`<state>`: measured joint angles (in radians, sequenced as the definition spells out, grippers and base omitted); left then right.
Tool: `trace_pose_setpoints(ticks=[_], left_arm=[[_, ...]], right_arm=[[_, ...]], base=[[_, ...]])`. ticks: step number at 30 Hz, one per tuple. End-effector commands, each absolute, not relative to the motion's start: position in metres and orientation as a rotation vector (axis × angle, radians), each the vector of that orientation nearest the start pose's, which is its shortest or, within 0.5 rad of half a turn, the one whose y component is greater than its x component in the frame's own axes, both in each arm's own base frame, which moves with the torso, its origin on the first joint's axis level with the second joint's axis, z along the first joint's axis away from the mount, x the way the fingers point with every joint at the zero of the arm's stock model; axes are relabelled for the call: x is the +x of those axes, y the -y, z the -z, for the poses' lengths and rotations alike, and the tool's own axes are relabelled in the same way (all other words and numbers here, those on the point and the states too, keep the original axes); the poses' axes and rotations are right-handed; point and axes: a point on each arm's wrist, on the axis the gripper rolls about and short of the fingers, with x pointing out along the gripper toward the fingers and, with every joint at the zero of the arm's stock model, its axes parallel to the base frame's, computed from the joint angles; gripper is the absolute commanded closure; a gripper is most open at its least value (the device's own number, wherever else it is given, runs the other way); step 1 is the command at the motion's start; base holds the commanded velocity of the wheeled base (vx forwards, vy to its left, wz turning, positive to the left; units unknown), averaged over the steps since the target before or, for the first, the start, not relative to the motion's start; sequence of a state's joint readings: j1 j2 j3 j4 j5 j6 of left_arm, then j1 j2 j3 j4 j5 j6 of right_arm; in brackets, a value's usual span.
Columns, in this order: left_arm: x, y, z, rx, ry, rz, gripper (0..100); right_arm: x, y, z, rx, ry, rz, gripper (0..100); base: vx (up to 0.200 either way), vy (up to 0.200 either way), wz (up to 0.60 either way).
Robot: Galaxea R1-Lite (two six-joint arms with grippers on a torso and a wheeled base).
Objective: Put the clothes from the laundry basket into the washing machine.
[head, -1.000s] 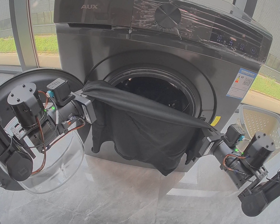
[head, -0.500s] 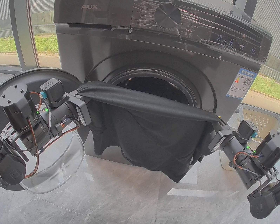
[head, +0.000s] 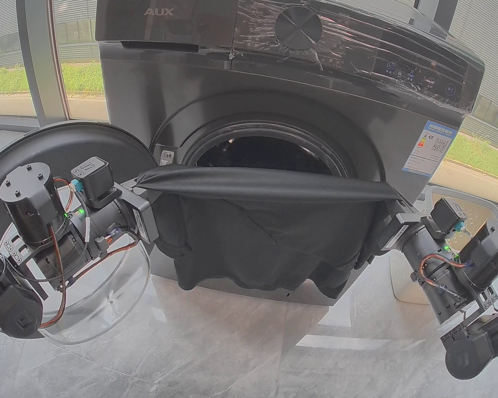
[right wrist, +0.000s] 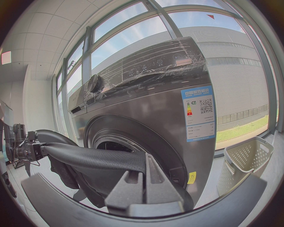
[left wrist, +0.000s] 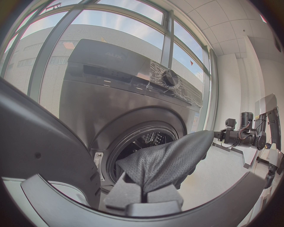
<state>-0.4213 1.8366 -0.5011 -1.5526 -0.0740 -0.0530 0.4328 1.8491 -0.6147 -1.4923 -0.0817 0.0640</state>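
Observation:
A black garment (head: 262,230) hangs stretched between my two grippers in front of the washing machine (head: 281,88). Its top edge runs across the lower half of the open drum mouth (head: 270,152), and the rest drapes down over the machine's front. My left gripper (head: 141,181) is shut on the garment's left end (left wrist: 156,165), beside the open door (head: 61,151). My right gripper (head: 391,202) is shut on the right end (right wrist: 97,159), held slightly higher. The cream laundry basket (head: 462,212) stands on the floor right of the machine, behind my right arm (right wrist: 245,162).
The machine's round door (left wrist: 38,142) is swung open to the left, with its clear bowl (head: 99,290) under my left arm. Grey marble floor (head: 246,360) lies open in front. Windows stand behind the machine.
My right gripper has lifted its end of the garment's top edge and carried it closer to the drum mouth. The left end stayed about as high as before, and the hanging cloth now ends higher above the floor.

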Motion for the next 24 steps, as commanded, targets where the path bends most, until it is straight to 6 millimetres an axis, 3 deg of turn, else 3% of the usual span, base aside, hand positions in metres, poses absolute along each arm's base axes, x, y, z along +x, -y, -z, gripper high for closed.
trace_pose_setpoints(ticks=[1,24], left_arm=[[0.2669,0.1206,-0.1526,-0.085,0.176,0.497,100],[0.2664,0.1204,-0.155,-0.089,0.185,0.496,100]], right_arm=[[0.2839,-0.1275,-0.1747,0.129,0.241,-0.351,100],[0.2834,-0.1278,-0.174,0.128,0.238,-0.354,100]], base=[[0.0,0.0,0.0],[0.0,0.0,0.0]])
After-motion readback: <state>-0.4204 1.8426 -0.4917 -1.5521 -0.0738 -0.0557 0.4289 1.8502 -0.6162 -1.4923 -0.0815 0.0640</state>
